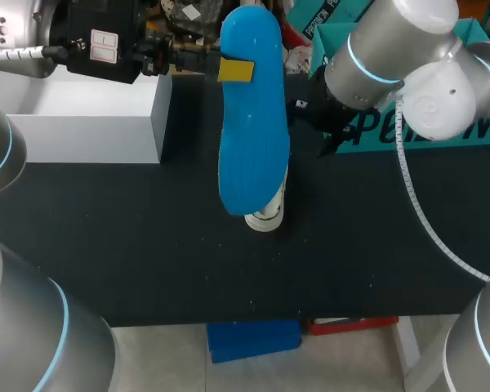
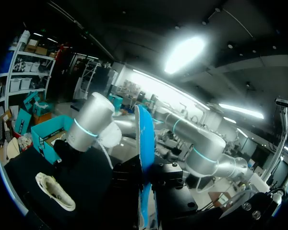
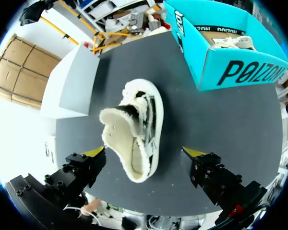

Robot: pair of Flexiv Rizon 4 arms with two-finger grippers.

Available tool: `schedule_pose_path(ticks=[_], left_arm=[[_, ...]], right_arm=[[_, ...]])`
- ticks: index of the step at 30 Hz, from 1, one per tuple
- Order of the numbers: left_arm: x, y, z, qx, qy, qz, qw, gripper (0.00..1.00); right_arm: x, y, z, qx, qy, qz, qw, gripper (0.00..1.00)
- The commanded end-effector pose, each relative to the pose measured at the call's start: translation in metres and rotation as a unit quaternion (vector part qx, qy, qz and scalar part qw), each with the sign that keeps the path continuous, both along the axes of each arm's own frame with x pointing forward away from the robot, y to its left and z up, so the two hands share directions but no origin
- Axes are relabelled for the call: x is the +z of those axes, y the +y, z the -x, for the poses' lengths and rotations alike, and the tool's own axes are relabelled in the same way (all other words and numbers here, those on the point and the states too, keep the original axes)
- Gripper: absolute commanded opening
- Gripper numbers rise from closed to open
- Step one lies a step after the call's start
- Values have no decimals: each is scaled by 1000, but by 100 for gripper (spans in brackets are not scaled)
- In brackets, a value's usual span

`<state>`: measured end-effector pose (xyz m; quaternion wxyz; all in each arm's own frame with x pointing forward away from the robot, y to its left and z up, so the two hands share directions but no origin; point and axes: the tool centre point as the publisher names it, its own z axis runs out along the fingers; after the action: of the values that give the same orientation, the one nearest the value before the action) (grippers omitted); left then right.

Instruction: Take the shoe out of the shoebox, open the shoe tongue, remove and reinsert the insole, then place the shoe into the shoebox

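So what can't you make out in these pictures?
Head view: the white fleece-lined shoe is mostly hidden behind the flat blue foam insole held up by the left hand.
Head view: the right arm covers most of the teal cardboard shoebox.
Left wrist view: the insole is edge-on, and the hand's fingertips are lost in the dark.
Right wrist view: the shoebox's wall hides most of its contents.

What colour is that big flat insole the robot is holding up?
The insole is bright blue; the head view shows it best.
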<state>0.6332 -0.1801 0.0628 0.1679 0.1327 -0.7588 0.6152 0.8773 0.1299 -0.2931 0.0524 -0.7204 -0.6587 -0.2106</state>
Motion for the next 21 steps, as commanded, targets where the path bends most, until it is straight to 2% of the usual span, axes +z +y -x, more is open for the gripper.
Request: schedule_pose_path(ticks=[1, 7, 10, 12, 17, 21], left_arm=[[1, -1, 0, 1, 1, -2, 1000, 0], [1, -1, 0, 1, 1, -2, 1000, 0], [1, -1, 0, 1, 1, -2, 1000, 0], [1, -1, 0, 1, 1, -2, 1000, 0], [1, -1, 0, 1, 1, -2, 1000, 0], [1, -1, 0, 1, 1, -2, 1000, 0]], right_arm=[[-3, -2, 2, 1, -8, -15, 1000, 100], [-3, -2, 2, 1, -8, -15, 1000, 100], [1, -10, 10, -8, 12, -97, 995, 100], [4, -14, 13, -9, 34, -157, 987, 100], [16, -23, 15, -11, 47, -221, 974, 100], [24, -26, 16, -1, 52, -292, 955, 100]])
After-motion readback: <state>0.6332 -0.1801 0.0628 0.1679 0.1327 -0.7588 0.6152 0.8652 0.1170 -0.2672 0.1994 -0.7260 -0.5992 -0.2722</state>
